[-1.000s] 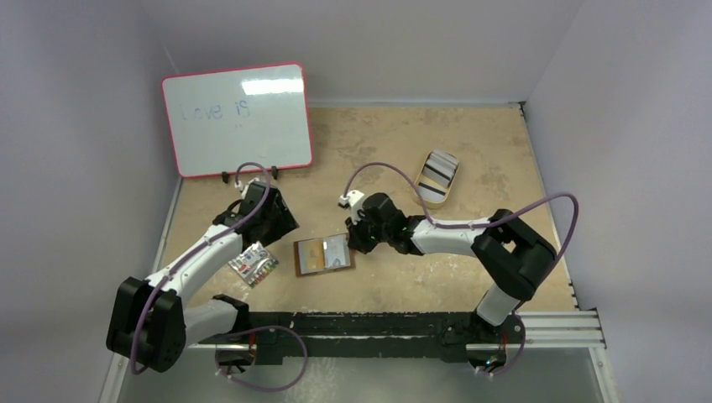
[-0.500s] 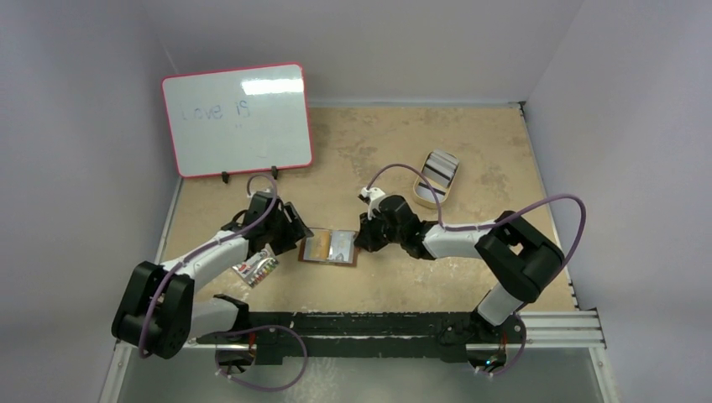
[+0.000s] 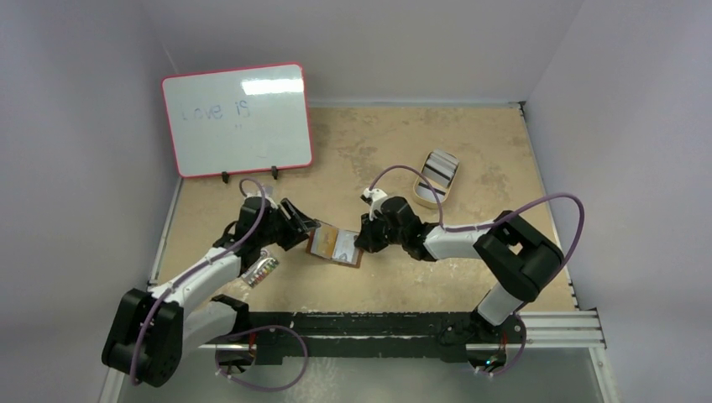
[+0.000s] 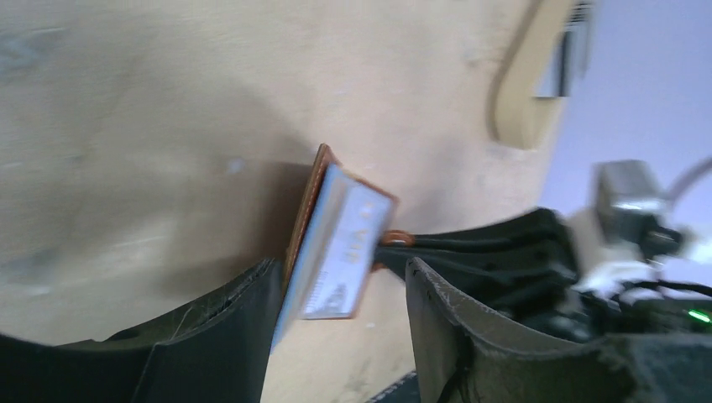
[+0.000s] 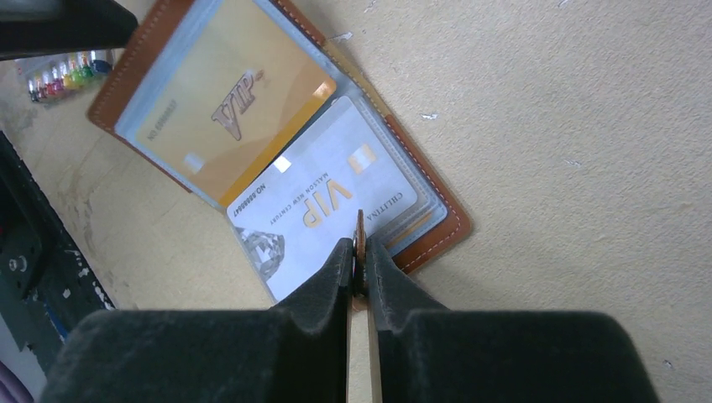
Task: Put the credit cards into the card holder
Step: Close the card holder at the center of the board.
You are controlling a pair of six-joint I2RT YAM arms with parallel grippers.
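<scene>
The brown card holder (image 3: 334, 246) lies open in the middle of the table, its left half tipped up. In the right wrist view a gold credit card (image 5: 235, 117) and a white credit card (image 5: 327, 201) sit in its clear sleeves. My right gripper (image 5: 359, 252) is shut on the card holder's small snap tab at its right edge (image 5: 437, 239). My left gripper (image 4: 340, 267) is open. The raised left half of the card holder (image 4: 336, 243) stands between its fingers, close to the left finger (image 4: 227, 336). More striped cards lie in the tan tin (image 3: 438, 176).
A pack of coloured markers (image 3: 259, 270) lies just left of the card holder, under my left arm. A whiteboard (image 3: 238, 117) stands at the back left. The tan tin (image 4: 529, 92) sits beyond the card holder at the back right. Grey walls enclose the table.
My left gripper has moved right to the card holder's left edge. The card holder has shifted right and back, and its left half has lifted. My right gripper keeps its hold on the tab.
</scene>
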